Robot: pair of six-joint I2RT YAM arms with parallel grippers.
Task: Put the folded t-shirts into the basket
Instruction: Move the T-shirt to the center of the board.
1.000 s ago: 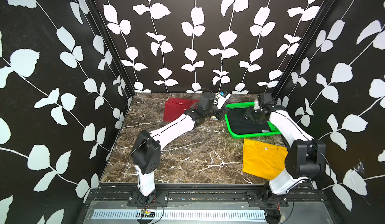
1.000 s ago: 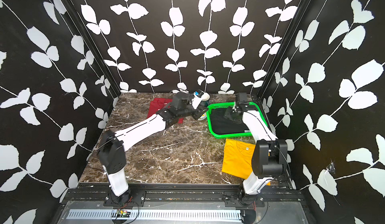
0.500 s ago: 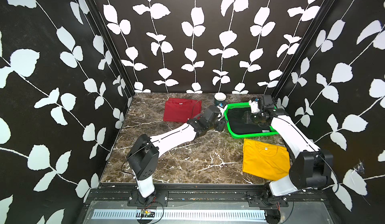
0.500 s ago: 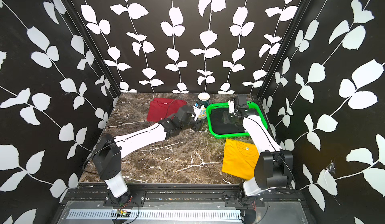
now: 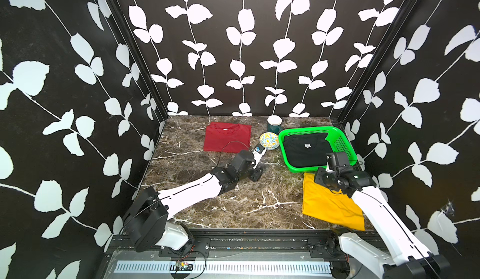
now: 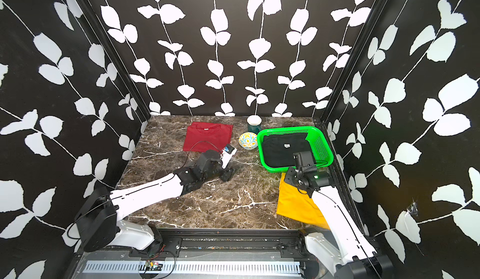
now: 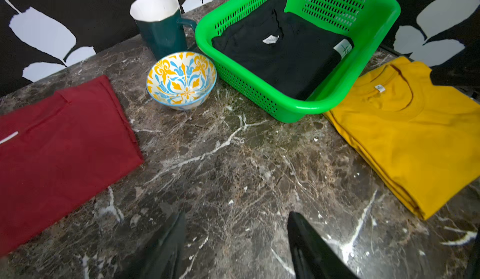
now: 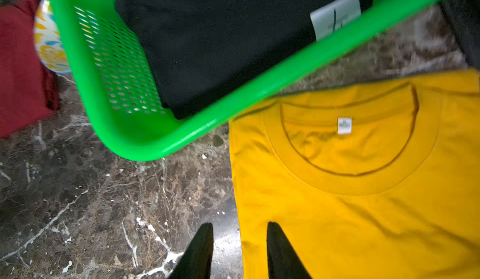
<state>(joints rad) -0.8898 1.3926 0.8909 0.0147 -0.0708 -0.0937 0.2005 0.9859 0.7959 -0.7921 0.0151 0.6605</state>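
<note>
Black tee (image 5: 304,147) is in the basket (image 5: 309,130), two to go. Right end effector (image 8: 239,224) part open, empty, at the left edge of the yellow tee (image 5: 327,205), near right beside the basket. Left end effector (image 7: 237,214) open, empty, over bare counter (image 5: 246,194). Red tee (image 5: 227,140) far left. Likely next: pinch yellow's edge.

A dark green mug (image 5: 274,127) with a white inside stands upright near the back wall (image 5: 233,44) (black, printed with white leafy vines). Just in front of it, a small bowl (image 5: 269,140) patterned in blue and orange sits on the brown marbled table (image 5: 233,202).
</note>
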